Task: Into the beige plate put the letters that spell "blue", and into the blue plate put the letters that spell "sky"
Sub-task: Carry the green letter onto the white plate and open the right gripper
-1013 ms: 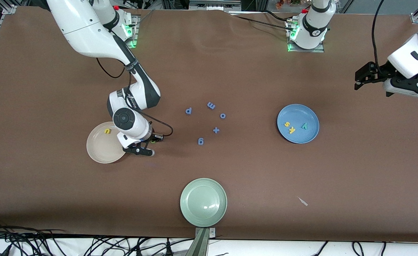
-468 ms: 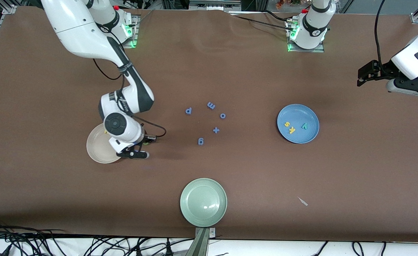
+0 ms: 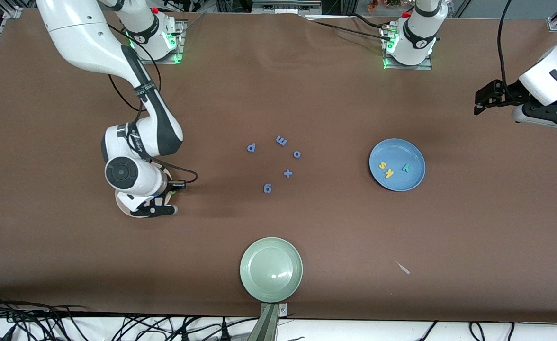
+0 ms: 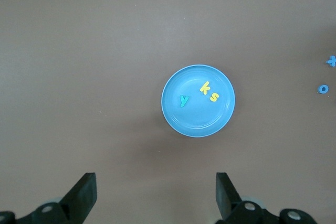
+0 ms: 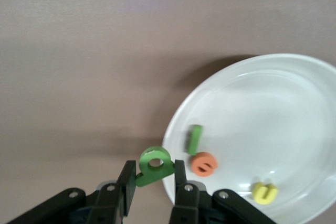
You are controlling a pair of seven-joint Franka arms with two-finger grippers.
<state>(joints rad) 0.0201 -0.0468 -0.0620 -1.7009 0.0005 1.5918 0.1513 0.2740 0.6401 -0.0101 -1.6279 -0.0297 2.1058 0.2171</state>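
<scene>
My right gripper (image 3: 170,194) is shut on the green b (image 5: 154,165) and holds it just above the rim of the beige plate (image 5: 294,93). In that plate lie the green l (image 5: 195,139), orange e (image 5: 204,163) and yellow u (image 5: 264,192). In the front view the right arm covers most of the beige plate (image 3: 123,207). The blue plate (image 3: 401,182) holds the yellow s (image 3: 381,166), yellow k (image 3: 389,173) and teal y (image 3: 406,167). My left gripper (image 3: 484,102) hangs open and holds nothing, over bare table at the left arm's end, and looks down on the blue plate (image 4: 194,119).
Several all-blue letters and a plus sign (image 3: 287,173) lie mid-table between the two plates. A pale green plate (image 3: 271,269) sits near the front edge. A small pale scrap (image 3: 403,268) lies on the table, nearer to the camera than the blue plate.
The right arm has carried the green b toward its own end of the table, to the beige plate's rim, and now covers most of that plate. The left arm has barely shifted.
</scene>
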